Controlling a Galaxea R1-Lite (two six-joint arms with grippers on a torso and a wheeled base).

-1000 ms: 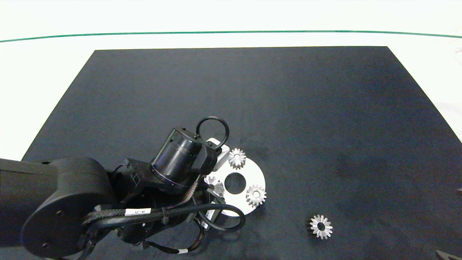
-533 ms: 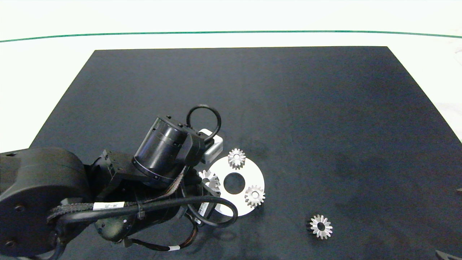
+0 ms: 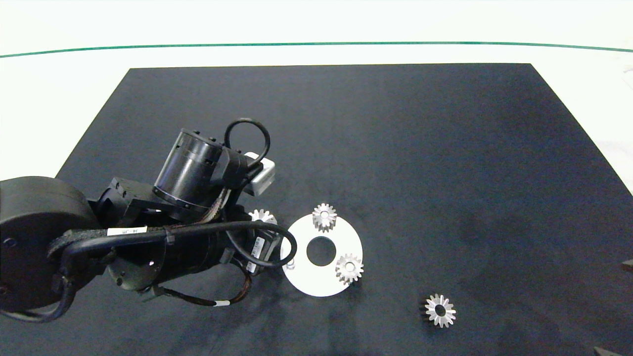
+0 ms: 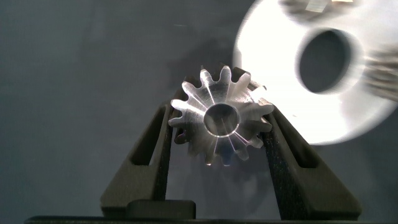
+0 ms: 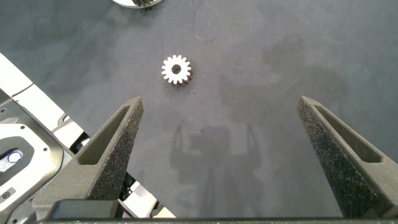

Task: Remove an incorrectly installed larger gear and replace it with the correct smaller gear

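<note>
- The left arm reaches in from the left edge over the surface, its wrist angled downward.
- The left pincer (image 4: pixel 221 124) is clamped on the larger gear (image 4: pixel 221 116).
- The right pincer (image 5: pixel 221 118) hangs above the surface, fingers spread wide.

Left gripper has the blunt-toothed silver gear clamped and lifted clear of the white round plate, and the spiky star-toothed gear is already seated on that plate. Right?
Not quite. The left gripper does hold the blunt-toothed silver gear clear of the white round plate, but the spiky star-toothed gear is not on the plate. The head view shows it lying on the dark mat, apart from the plate.
</note>
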